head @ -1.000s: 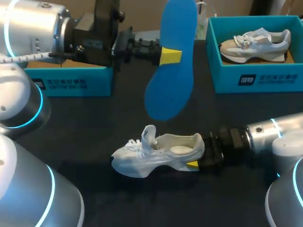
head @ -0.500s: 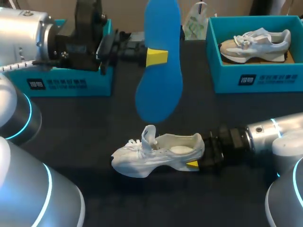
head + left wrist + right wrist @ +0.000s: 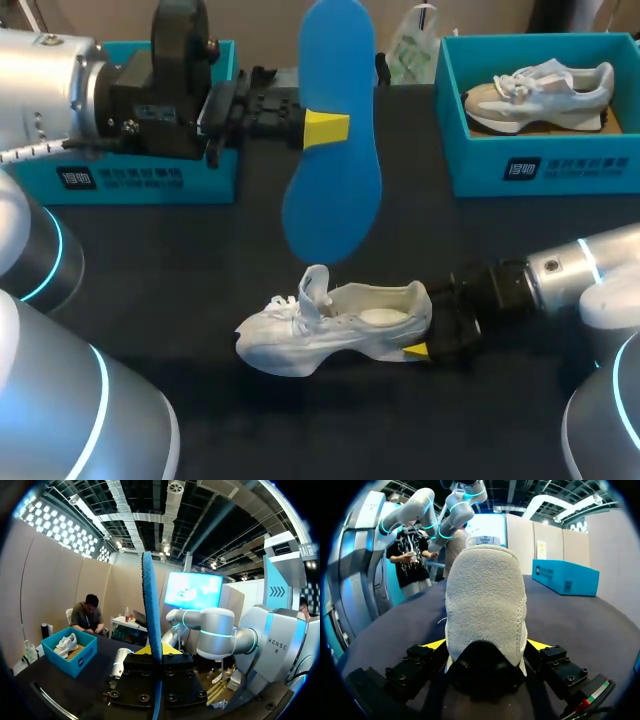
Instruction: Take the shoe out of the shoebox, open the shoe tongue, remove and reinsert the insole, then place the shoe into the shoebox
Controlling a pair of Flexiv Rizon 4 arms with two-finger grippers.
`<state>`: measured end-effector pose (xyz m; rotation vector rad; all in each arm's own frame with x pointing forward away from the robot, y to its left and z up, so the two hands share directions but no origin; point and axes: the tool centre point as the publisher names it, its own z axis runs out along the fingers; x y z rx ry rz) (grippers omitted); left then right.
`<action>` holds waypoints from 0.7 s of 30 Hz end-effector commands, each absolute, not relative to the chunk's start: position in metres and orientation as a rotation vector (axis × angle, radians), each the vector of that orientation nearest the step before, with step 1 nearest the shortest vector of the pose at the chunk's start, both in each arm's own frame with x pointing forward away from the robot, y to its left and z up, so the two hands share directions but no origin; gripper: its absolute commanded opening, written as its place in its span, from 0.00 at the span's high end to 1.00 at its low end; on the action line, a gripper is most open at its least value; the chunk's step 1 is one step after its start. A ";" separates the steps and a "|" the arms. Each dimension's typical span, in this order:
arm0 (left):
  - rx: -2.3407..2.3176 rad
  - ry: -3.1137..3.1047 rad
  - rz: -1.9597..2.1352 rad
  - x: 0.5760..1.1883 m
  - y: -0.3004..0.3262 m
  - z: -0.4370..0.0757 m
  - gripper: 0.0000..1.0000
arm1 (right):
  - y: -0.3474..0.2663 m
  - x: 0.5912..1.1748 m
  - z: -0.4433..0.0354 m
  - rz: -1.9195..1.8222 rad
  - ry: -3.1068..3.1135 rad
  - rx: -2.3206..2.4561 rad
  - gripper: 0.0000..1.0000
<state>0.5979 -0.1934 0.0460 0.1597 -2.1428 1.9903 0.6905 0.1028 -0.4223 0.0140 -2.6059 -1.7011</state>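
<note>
L claw (image 3: 325, 130) is clamped on the blue insole (image 3: 335, 200) at mid-length, holding it in the air. The insole's long axis is near upright, wide end down, hanging well above the tongue of the white shoe (image 3: 320, 335). The shoe lies along the counter's near edge, toe to the left, heel between the open jaws of the R claw (image 3: 418, 348). Reinserting prob. needs the insole tipped toward the shoe's axis. Dark counter (image 3: 200, 260). A teal box (image 3: 140, 180) sits at the far-left corner, and a twin box (image 3: 540, 170) w/ a second shoe (image 3: 540, 90) at the far-right.
</note>
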 end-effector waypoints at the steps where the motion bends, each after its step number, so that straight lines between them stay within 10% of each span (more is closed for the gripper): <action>1: 0.158 -2.140 1.993 0.599 -0.195 0.045 1.00 | 0.093 0.680 -0.403 -1.528 -2.713 -0.008 0.00; 21: 0.158 -2.140 1.993 0.599 -0.195 0.045 1.00 | 0.091 0.667 -0.366 -0.432 -3.081 -0.264 0.00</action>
